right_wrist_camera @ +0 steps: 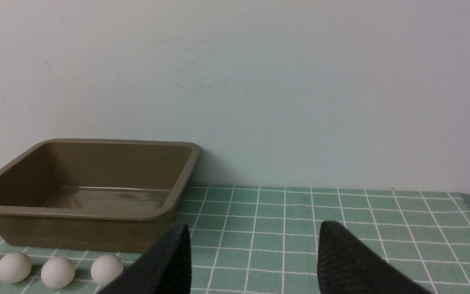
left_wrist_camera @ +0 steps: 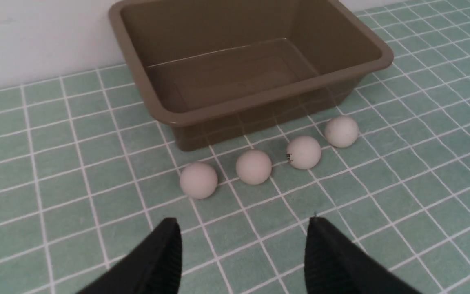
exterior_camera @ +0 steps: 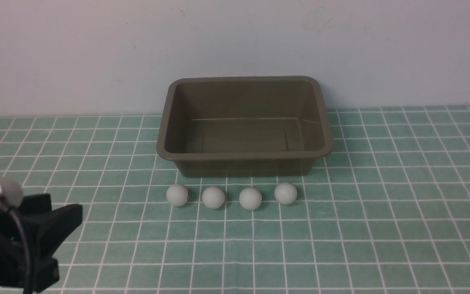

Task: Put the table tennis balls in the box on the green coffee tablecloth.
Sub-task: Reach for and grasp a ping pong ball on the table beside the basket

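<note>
Left end effector hangs parted before balls.

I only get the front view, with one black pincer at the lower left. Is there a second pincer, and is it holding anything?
Observer: Yes, the right pincer, seen only by its wrist camera: open, empty.
Operator: And the left one?
Observer: The left pincer is open too, aimed at the table tennis balls, touching none.
Operator: Are the balls plain white?
Observer: The third ball from the robot's left bears a small dark mark.
</note>
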`<action>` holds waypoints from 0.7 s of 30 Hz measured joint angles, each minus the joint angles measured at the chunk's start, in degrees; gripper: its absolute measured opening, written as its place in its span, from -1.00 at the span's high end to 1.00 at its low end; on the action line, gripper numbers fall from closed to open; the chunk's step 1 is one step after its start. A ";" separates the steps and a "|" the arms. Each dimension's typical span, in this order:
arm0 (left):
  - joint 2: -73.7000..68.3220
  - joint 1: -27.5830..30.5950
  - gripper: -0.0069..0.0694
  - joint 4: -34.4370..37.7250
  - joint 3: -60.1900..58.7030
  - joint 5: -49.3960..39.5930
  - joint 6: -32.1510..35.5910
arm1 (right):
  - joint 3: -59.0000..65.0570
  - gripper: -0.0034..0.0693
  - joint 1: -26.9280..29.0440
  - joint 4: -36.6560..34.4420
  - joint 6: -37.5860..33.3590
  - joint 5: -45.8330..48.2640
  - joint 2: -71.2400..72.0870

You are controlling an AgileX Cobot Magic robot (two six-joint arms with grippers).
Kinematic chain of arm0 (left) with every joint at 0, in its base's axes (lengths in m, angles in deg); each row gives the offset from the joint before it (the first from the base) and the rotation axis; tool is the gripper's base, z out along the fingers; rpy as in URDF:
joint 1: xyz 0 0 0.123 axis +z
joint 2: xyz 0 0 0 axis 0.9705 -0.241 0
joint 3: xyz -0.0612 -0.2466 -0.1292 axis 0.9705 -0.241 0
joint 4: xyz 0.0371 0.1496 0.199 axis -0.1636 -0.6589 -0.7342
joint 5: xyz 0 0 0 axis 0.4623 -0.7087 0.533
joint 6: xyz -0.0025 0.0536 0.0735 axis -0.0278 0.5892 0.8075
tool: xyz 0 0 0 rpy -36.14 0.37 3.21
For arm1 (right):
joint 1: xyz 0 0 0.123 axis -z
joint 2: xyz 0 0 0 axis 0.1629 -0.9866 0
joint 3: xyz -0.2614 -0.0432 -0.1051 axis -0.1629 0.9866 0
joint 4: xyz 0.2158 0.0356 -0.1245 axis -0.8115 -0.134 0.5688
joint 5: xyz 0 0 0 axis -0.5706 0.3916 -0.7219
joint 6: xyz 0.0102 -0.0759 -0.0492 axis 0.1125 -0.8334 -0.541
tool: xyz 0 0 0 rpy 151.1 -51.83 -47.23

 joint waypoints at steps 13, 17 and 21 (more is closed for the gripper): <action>-36.09 0.00 -0.39 17.42 12.90 6.37 27.17 | 0.00 -0.16 0.00 -3.99 -0.22 0.11 0.00; -44.03 -0.13 -0.39 17.76 16.54 5.69 27.92 | 0.00 -0.16 0.00 -4.11 -0.22 0.29 0.00; -49.50 -1.84 -0.39 17.76 19.33 5.71 27.92 | 0.00 -0.16 0.00 -4.11 -0.22 0.40 0.00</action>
